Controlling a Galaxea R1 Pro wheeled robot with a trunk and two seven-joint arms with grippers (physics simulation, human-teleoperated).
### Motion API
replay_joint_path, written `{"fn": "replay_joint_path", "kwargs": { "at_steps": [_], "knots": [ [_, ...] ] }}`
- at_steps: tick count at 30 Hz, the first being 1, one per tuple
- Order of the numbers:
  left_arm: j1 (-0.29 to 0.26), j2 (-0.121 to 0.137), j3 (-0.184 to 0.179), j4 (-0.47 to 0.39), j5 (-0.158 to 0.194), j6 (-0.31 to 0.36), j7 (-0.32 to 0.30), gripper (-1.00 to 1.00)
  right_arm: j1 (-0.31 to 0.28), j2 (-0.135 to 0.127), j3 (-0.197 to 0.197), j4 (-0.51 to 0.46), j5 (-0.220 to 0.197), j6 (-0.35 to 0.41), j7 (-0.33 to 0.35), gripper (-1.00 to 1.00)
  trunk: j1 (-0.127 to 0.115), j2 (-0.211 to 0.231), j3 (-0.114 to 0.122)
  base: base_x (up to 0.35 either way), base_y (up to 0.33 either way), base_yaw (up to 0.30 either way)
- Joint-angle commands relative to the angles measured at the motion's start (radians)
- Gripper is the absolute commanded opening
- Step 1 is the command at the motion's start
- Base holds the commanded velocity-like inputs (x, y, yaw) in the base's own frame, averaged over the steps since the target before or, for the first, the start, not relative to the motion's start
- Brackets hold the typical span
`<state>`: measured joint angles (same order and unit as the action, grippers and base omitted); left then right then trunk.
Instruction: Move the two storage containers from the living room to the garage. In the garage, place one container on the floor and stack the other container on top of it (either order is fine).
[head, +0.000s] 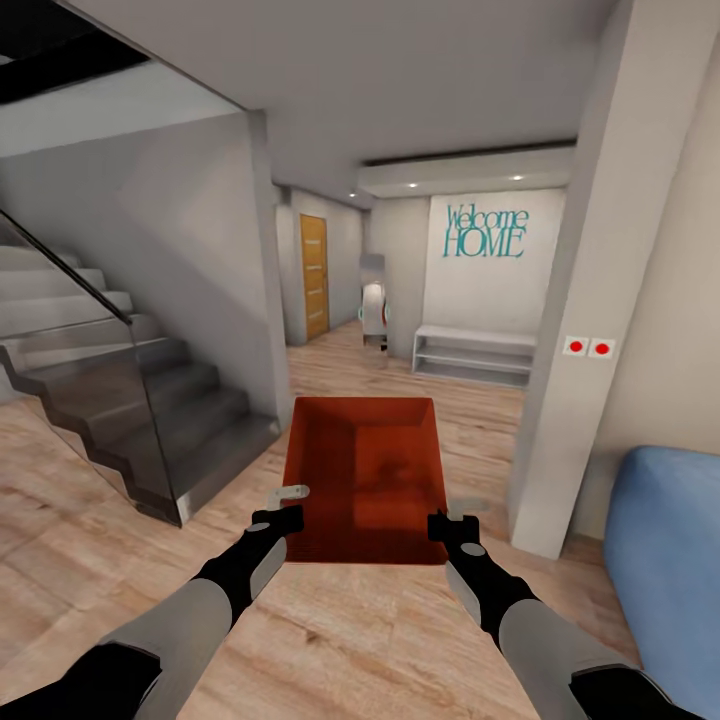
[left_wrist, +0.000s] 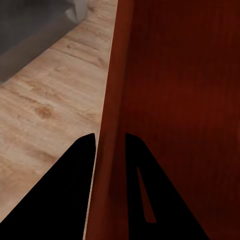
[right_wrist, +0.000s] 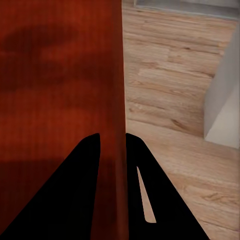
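One red-orange open-topped storage container (head: 365, 480) hangs in front of me above the light wood-plank floor, held between both arms. My left gripper (head: 285, 518) is shut on the container's left wall (left_wrist: 111, 115), one finger on each side of it. On the opposite side, my right gripper (head: 445, 524) pinches the right wall (right_wrist: 113, 100) in the same way. The container's inside looks empty.
A grey staircase (head: 150, 400) with a glass railing rises at the left. A white pillar (head: 570, 330) and a blue sofa (head: 665, 560) stand at the right. Ahead, a hallway leads past a white shoe rack (head: 474, 353) toward a light wooden door (head: 314, 276).
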<state>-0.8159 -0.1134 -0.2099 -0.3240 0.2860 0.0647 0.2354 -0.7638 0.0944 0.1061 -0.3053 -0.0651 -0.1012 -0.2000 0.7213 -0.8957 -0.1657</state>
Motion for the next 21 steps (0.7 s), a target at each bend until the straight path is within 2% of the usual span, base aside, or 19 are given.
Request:
{"fn": "replay_joint_path", "kwargs": {
  "at_steps": [1,21],
  "knots": [
    [0.000,0.023,-0.004,-0.006,-0.019,0.006,0.051,-1.00,-0.002,-0.001,-0.032,0.003,-0.015,-0.005,-0.082,-1.00,0.001,-0.001,-0.001,0.326,0.000,0.000],
    [0.000,0.023,-0.004,-0.006,-0.019,0.004,0.051,-1.00,-0.002,-0.001,-0.032,0.003,-0.014,-0.005,-0.082,-1.00,0.001,-0.001,-0.001,0.326,0.000,0.000]
  ]
}}
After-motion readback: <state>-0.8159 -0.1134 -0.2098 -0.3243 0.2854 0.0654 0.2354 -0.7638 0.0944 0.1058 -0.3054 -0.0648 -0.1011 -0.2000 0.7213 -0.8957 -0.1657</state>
